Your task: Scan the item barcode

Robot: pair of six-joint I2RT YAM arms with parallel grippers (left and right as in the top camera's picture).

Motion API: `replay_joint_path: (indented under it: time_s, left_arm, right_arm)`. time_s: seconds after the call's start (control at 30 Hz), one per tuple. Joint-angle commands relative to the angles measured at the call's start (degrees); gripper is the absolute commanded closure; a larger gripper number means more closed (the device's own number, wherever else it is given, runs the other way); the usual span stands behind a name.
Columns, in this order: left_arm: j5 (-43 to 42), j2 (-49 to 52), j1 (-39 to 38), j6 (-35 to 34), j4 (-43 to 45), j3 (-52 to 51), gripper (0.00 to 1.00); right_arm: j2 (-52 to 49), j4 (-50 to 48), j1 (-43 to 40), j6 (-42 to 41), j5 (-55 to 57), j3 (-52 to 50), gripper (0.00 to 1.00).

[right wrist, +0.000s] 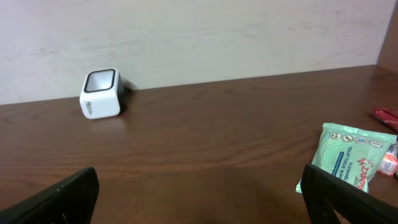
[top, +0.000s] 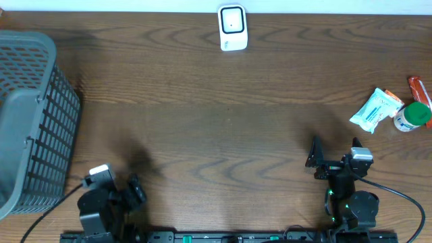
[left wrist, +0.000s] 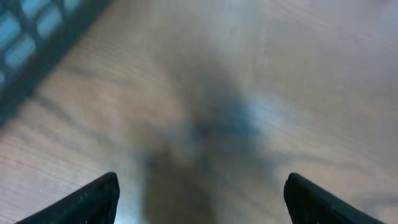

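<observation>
Nothing's being held right now. The left gripper [left wrist: 202, 186] sits low over bare wood near the front left corner of the worktop [top: 223, 121], its fingers [left wrist: 93, 199] spread wide with only blurry grain between them. The right gripper [right wrist: 199, 183] is near the front edge too, over toward the right, and its fingers [right wrist: 68, 193] are also wide apart and empty, pointing toward the far edge. The little white scanner [top: 233, 28] with the dark window stands at the middle of the far edge, right against the wall, well apart from both arms. The stuff to scan is bunched up at the right edge: a pale green-and-white wipes packet [top: 375, 110] lying flat, a white bottle [top: 412, 117] with a green cap just beside it on the edge side (can't tell if they touch), and an orange-red packet [top: 420, 88] just behind the bottle, partly cut off from view. A big grey slatted basket [top: 30, 115] takes up the left edge, and a corner of it shows in the left wrist view. No barcode is readable from here.
</observation>
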State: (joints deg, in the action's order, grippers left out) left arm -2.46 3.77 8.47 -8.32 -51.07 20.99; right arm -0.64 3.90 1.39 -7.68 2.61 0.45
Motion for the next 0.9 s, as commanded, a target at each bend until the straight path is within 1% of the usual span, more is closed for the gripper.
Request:
replay_joint_path:
  time_s: [0.0,0.07,0.23,0.37,0.43,0.63,0.67,0.77,0.87]
  left_arm:
    - [-5.09,-0.57,-0.76,0.52,10.34,-0.79,0.15]
    - [-6.64,-0.57,-1.62,0.52,18.99,-2.16,0.15]
    - [-6.49,-0.57,-5.99,0.57,38.66,-8.35,0.15]
    - [-6.54,-0.57,-7.82,0.57,47.32,-13.2,0.15]
    - [-6.49,-0.57,-8.24,0.57,49.09,-15.21,0.15]
    - [-5.51,-0.61,-8.28,0.79,49.22,-20.63,0.15]
    - [-5.14,-0.68,-8.28,0.79,47.21,-20.76,0.15]
    - [-3.93,-1.2,-8.28,1.79,47.58,-20.76,0.15]
    - [-3.93,-3.91,-8.28,3.65,47.71,-20.76,0.15]
  right_arm:
    - [0.28,0.13,0.44,-0.83,0.74,-0.13,0.01]
    - [0.28,0.13,0.44,-0.85,0.74,-0.13,0.01]
    - [0.28,0.13,0.44,-0.83,0.74,-0.13,0.01]
    - [0.28,0.13,0.44,-0.83,0.74,-0.13,0.01]
    - [0.26,0.13,0.44,-0.83,0.74,-0.13,0.01]
    - [0.26,0.13,0.44,-0.83,0.74,-0.13,0.01]
    - [0.26,0.13,0.44,-0.83,0.74,-0.13,0.01]
    - [0.26,0.13,0.44,-0.83,0.74,-0.13,0.01]
    - [0.26,0.13,0.44,-0.83,0.74,-0.13,0.01]
